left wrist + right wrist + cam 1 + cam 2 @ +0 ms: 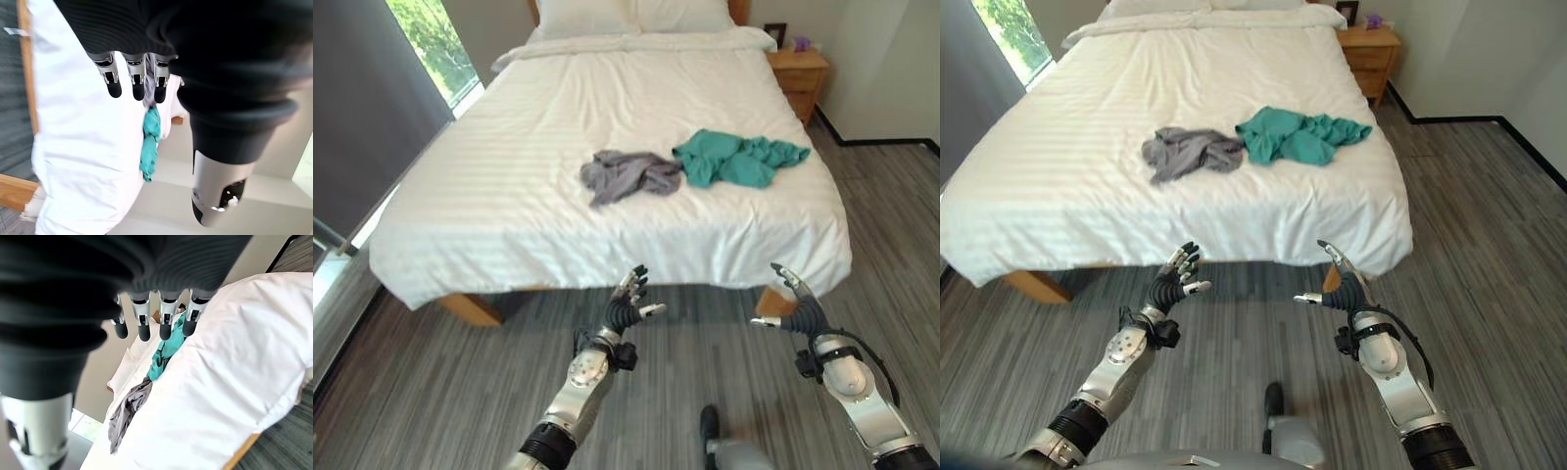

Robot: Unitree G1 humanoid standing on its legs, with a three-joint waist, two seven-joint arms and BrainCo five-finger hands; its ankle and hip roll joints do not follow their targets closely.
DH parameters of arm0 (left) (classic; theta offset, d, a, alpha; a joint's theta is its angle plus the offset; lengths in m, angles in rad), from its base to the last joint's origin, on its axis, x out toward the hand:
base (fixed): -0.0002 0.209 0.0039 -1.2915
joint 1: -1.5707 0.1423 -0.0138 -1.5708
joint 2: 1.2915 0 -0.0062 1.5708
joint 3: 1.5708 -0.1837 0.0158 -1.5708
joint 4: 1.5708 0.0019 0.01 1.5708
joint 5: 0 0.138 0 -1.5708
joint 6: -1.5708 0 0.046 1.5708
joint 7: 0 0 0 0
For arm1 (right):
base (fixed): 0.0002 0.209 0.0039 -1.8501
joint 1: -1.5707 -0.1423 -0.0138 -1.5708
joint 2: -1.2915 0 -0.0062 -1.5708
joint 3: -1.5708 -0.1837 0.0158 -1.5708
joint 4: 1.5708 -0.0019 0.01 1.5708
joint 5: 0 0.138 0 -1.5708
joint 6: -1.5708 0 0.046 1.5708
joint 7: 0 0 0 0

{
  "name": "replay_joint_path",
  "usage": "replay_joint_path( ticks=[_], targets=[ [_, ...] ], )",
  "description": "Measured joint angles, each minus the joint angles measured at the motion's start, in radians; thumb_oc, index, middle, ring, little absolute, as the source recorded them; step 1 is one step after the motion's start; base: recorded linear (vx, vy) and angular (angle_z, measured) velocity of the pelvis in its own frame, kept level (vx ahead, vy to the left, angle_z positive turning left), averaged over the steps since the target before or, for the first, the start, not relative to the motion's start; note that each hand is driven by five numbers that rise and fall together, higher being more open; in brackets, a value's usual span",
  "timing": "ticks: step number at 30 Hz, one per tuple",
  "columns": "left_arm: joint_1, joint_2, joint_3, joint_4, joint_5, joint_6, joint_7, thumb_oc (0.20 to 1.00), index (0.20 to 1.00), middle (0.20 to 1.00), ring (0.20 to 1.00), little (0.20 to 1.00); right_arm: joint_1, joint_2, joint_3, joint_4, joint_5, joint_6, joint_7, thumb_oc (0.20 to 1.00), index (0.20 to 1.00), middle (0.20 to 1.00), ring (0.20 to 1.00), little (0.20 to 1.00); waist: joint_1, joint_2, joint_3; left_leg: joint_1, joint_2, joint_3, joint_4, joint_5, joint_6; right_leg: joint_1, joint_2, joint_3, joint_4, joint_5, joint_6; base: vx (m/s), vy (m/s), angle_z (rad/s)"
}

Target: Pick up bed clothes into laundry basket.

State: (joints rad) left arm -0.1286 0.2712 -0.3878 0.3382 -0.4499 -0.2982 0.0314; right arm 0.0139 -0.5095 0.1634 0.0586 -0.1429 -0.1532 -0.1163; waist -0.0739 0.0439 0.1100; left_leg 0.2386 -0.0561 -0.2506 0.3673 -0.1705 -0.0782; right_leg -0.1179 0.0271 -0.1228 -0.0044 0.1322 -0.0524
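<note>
Two crumpled garments lie on the white bed (509, 196): a grey one (628, 174) near the middle and a teal one (736, 159) just to its right, touching or nearly so. The teal garment (166, 350) and the grey garment (128, 409) also show past the right hand's fingers. My left hand (628, 305) is raised over the floor in front of the bed's foot, fingers relaxed and empty. My right hand (798, 305) hovers at the same height near the bed's right front corner, also open and empty. Both are well short of the clothes.
A wooden nightstand (800, 76) stands at the bed's far right with small items on top. Pillows (636, 14) line the headboard. A window and dark curtain (362, 108) run along the left. Grey plank floor (891, 225) lies to the right of the bed.
</note>
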Motion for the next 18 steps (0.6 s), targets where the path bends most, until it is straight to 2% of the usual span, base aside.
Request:
replay_joint_path(
  ticks=[1,2,3,4,5,6,8,9,11,12,13,14,15,17,18],
  targets=[
    [0.007,0.0,0.01,-0.007,-0.002,0.0,-0.002,1.0,1.0,1.0,1.0,1.0,-0.01,-0.004,0.0,0.0,0.0,0.0,-0.001,1.0,1.0,1.0,1.0,1.0,0.003,-0.003,0.002,-0.052,-0.013,0.01,0.114,0.02,-0.034,0.01,0.006,0.01,-0.007,-0.007,-0.004,0.33,-0.184,-0.29],
    [-0.005,0.007,0.028,-0.01,-0.007,-0.001,-0.003,1.0,1.0,1.0,1.0,1.0,-0.026,-0.019,-0.005,-0.008,-0.007,0.001,-0.007,1.0,1.0,1.0,1.0,1.0,0.011,-0.033,0.023,-0.202,-0.046,0.024,0.376,0.017,-0.055,0.06,0.002,0.032,-0.013,-0.016,-0.01,0.29,-0.139,-0.37],
    [0.0,0.008,0.031,-0.011,-0.009,0.0,-0.003,1.0,1.0,1.0,1.0,1.0,-0.027,-0.024,-0.009,-0.007,-0.009,0.0,-0.01,1.0,1.0,1.0,1.0,1.0,0.024,-0.056,0.036,-0.273,-0.059,0.023,0.45,0.019,-0.052,0.091,-0.006,0.049,-0.011,-0.043,-0.039,0.39,-0.133,-0.19],
    [-0.007,0.017,0.031,-0.019,-0.01,-0.001,-0.007,1.0,1.0,1.0,1.0,1.0,-0.03,-0.034,-0.014,-0.001,-0.016,0.001,-0.022,1.0,1.0,1.0,1.0,1.0,0.027,-0.089,0.044,-0.35,-0.062,0.064,0.527,0.02,-0.038,0.117,-0.031,0.06,-0.013,-0.107,-0.04,0.27,0.023,0.01],
    [-0.023,0.004,0.032,-0.018,-0.013,-0.001,-0.006,1.0,1.0,1.0,1.0,1.0,-0.041,-0.055,-0.036,0.004,-0.029,0.013,-0.034,1.0,1.0,1.0,1.0,1.0,0.052,-0.102,0.062,-0.442,-0.022,0.128,0.582,0.024,0.002,0.127,-0.035,0.074,-0.013,-0.111,-0.041,0.3,0.089,-0.19],
    [-0.021,0.01,0.032,-0.022,-0.018,-0.004,-0.003,1.0,1.0,1.0,1.0,1.0,-0.081,-0.064,-0.041,0.019,-0.055,0.021,-0.056,1.0,1.0,1.0,1.0,1.0,0.086,-0.12,0.077,-0.492,0.004,0.169,0.494,0.025,0.013,0.135,-0.047,0.101,-0.016,-0.114,-0.03,0.32,0.142,-0.47],
    [-0.02,0.021,0.033,-0.02,-0.019,0.001,-0.001,1.0,1.0,1.0,1.0,1.0,-0.177,-0.081,-0.046,0.046,-0.08,0.021,-0.089,1.0,1.0,1.0,1.0,1.0,0.111,-0.116,0.09,-0.548,0.055,0.179,0.175,0.045,0.035,0.162,-0.039,0.115,-0.052,-0.118,-0.011,0.37,0.184,-0.44],
    [-0.018,0.019,0.032,-0.019,-0.02,0.001,-0.001,1.0,1.0,1.0,1.0,1.0,-0.224,-0.103,-0.042,0.056,-0.104,0.021,-0.106,1.0,1.0,1.0,1.0,1.0,0.124,-0.093,0.099,-0.539,0.075,0.163,-0.051,0.067,0.044,0.193,-0.029,0.124,-0.077,-0.121,0.004,0.3,0.16,-0.36],
    [0.004,0.006,0.03,-0.008,-0.021,0.001,-0.005,1.0,1.0,1.0,1.0,1.0,-0.289,-0.163,-0.032,0.087,-0.156,0.02,-0.129,1.0,1.0,1.0,1.0,1.0,0.16,-0.06,0.108,-0.486,0.097,0.101,-0.398,0.115,0.024,0.239,-0.013,0.147,-0.098,-0.125,0.019,0.26,0.131,-0.51],
    [0.024,0.007,0.013,-0.005,-0.032,0.005,-0.011,1.0,1.0,1.0,1.0,1.0,-0.349,-0.27,-0.022,0.148,-0.214,0.026,-0.158,1.0,1.0,1.0,1.0,1.0,0.173,-0.01,0.108,-0.469,0.108,0.09,-0.46,0.148,0.019,0.286,-0.002,0.155,-0.095,-0.143,0.031,0.34,0.194,-0.39],
    [0.058,0.013,0.01,-0.021,-0.052,0.003,-0.015,1.0,1.0,1.0,1.0,1.0,-0.35,-0.32,-0.05,0.159,-0.236,0.048,-0.191,1.0,1.0,1.0,1.0,1.0,0.174,0.006,0.09,-0.458,0.101,0.115,-0.378,0.158,0.03,0.338,-0.004,0.149,-0.095,-0.187,0.057,0.3,0.214,-0.14],
    [0.061,0.027,0.01,-0.02,-0.056,0.005,-0.016,1.0,1.0,1.0,1.0,1.0,-0.35,-0.345,-0.051,0.159,-0.252,0.064,-0.203,1.0,1.0,1.0,1.0,1.0,0.168,-0.005,0.094,-0.466,0.079,0.149,-0.325,0.183,0.036,0.37,-0.029,0.147,-0.094,-0.215,0.075,0.32,0.201,-0.09],
    [0.072,0.057,0.01,-0.02,-0.058,0.021,-0.022,1.0,1.0,1.0,1.0,1.0,-0.387,-0.353,-0.052,0.185,-0.269,0.078,-0.209,1.0,1.0,1.0,1.0,1.0,0.177,-0.067,0.09,-0.445,0.019,0.156,-0.314,0.233,0.062,0.375,-0.08,0.16,-0.043,-0.267,0.121,0.33,0.184,-0.14],
    [0.085,0.076,-0.001,-0.019,-0.058,0.026,-0.045,1.0,1.0,1.0,1.0,1.0,-0.475,-0.324,-0.033,0.308,-0.27,0.079,-0.227,1.0,1.0,1.0,1.0,1.0,0.193,-0.094,0.08,-0.404,-0.014,0.163,-0.319,0.265,0.077,0.396,-0.115,0.155,-0.007,-0.272,0.13,0.31,0.177,-0.27],
    [0.101,0.091,-0.011,-0.006,-0.059,0.029,-0.061,1.0,1.0,1.0,1.0,1.0,-0.588,-0.31,0.042,0.486,-0.267,0.081,-0.24,1.0,1.0,1.0,1.0,1.0,0.208,-0.111,0.064,-0.374,-0.034,0.168,-0.335,0.265,0.078,0.402,-0.137,0.152,0.018,-0.268,0.135,0.17,0.126,-0.23]
  ],
)
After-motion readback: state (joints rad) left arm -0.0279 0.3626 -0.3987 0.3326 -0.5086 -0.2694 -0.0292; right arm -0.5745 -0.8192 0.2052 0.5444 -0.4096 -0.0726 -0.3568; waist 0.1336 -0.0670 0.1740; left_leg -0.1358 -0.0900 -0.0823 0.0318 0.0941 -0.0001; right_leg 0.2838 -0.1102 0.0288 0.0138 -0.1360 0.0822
